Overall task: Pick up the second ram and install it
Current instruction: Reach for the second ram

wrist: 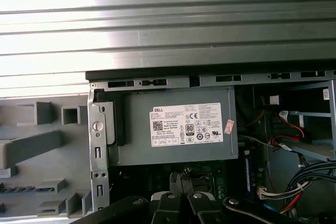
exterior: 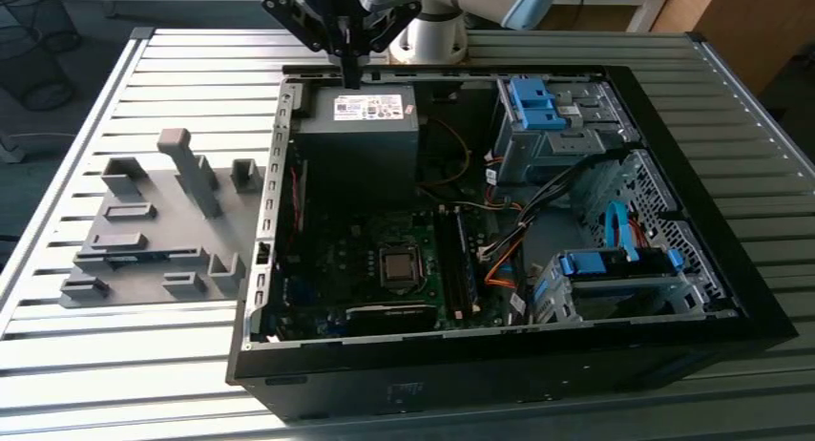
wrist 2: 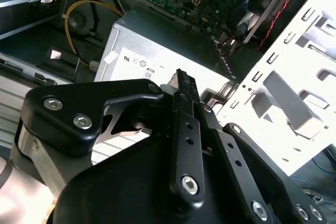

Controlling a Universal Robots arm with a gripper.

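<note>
Tool [exterior: 350, 73] is hanging at the far end of the open computer case [exterior: 713, 298], just above the grey power supply [exterior: 363, 112]. Its 2 black fingers [wrist 2: 184, 114] are lying drawn together at their tips in the second wrist view, and nothing is showing between them. In the first wrist view the tool [wrist: 179, 179] is pointing toward the labelled face of the power supply [wrist: 178, 129].

Well apart from it, the second ram [exterior: 121, 257] is lying as a thin blue-green strip in a slot of the grey holder tray [exterior: 140, 288]. That tray is sitting on the slatted metal desk [exterior: 166, 78], just beside the case on the exterior view's left. The first wrist view is catching the same strip [wrist: 18, 188] low in the tray [wrist: 31, 148].

Inside the case the green motherboard [exterior: 382, 269] is lying exposed, and bright-blue drive-bay clips [exterior: 535, 102] are sitting toward the exterior view's right.
</note>
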